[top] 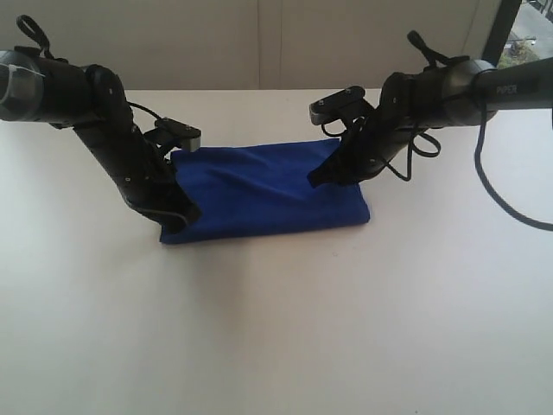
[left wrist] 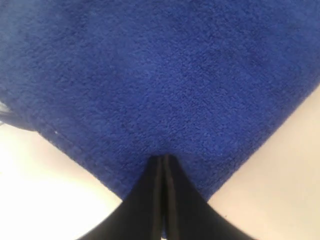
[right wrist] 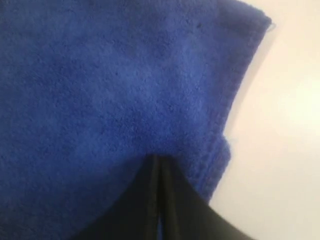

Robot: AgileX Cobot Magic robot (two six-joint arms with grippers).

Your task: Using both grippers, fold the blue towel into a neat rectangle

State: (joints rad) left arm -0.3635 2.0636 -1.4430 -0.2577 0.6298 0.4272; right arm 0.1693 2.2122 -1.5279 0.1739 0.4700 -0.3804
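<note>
The blue towel (top: 259,192) lies folded as a wide band on the white table (top: 276,328). My left gripper (top: 177,222) is down at the towel's near-left corner. In the left wrist view its gripper (left wrist: 163,160) is shut, the tips pressed into the blue towel (left wrist: 160,75) near a hemmed corner, with a sliver of blue cloth between the fingers. My right gripper (top: 319,178) rests on the towel's right part. Up close, this gripper (right wrist: 157,160) is also shut, but empty, its tips on top of the blue towel (right wrist: 100,75), beside a stacked hemmed edge. No white tag shows.
The white table spreads wide in front of the towel and to both sides. A black cable (top: 505,203) hangs from the right arm over the table's right side. A wall and a window corner (top: 527,35) stand behind the table.
</note>
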